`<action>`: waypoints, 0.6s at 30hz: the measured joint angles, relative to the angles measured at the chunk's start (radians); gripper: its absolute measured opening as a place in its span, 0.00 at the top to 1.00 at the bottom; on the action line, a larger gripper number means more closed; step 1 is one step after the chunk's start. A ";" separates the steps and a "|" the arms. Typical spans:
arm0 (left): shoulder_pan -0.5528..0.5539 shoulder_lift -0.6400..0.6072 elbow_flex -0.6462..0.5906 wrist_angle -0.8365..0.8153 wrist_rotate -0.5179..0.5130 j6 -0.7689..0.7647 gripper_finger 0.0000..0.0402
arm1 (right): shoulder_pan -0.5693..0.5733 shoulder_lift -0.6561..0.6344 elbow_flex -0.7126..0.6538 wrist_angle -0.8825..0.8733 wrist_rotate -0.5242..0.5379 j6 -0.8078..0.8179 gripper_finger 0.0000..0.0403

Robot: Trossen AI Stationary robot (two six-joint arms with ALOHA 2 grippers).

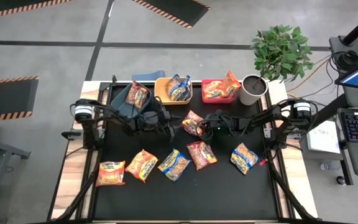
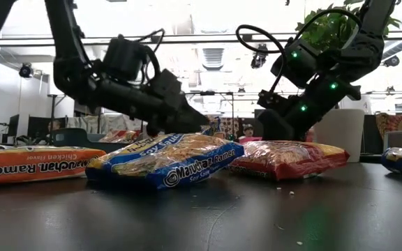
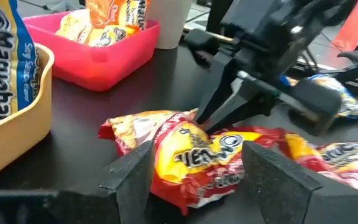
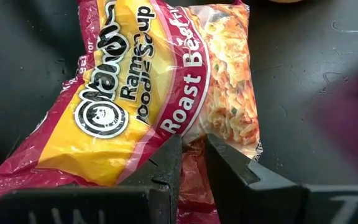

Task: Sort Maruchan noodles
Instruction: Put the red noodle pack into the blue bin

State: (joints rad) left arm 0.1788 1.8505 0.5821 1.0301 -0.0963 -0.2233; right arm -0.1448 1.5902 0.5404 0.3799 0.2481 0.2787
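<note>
right claw (image 4: 191,163) seemingly pinches roast beef packet (image 4: 148,93) edge.

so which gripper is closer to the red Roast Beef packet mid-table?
Right. The right gripper is on the red packet, its fingers pinching the packet's edge. The left gripper sits just to the packet's left, fingers open and pointed at it, not touching.
</note>
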 joint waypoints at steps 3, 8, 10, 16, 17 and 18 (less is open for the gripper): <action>0.000 0.055 0.038 0.006 -0.002 0.000 0.44 | 0.000 0.000 0.000 0.001 0.003 0.002 0.84; 0.000 0.132 0.090 0.002 0.002 -0.008 0.46 | 0.000 0.000 0.000 0.001 0.004 0.005 0.84; 0.002 0.156 0.102 0.005 0.001 -0.024 0.46 | 0.000 0.000 0.000 0.001 0.005 0.011 0.84; 0.003 0.189 0.112 0.005 0.000 -0.039 0.49 | 0.000 0.000 0.000 0.003 0.006 0.012 0.84; 0.003 0.191 0.112 0.005 0.000 -0.044 0.49 | 0.000 0.000 0.000 0.004 0.006 0.012 0.84; 0.003 0.192 0.112 0.005 -0.001 -0.048 0.50 | 0.000 0.001 0.000 0.005 0.006 0.013 0.84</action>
State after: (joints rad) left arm 0.1818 2.0429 0.6941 1.0352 -0.0970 -0.2709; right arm -0.1444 1.5908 0.5404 0.3852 0.2546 0.2916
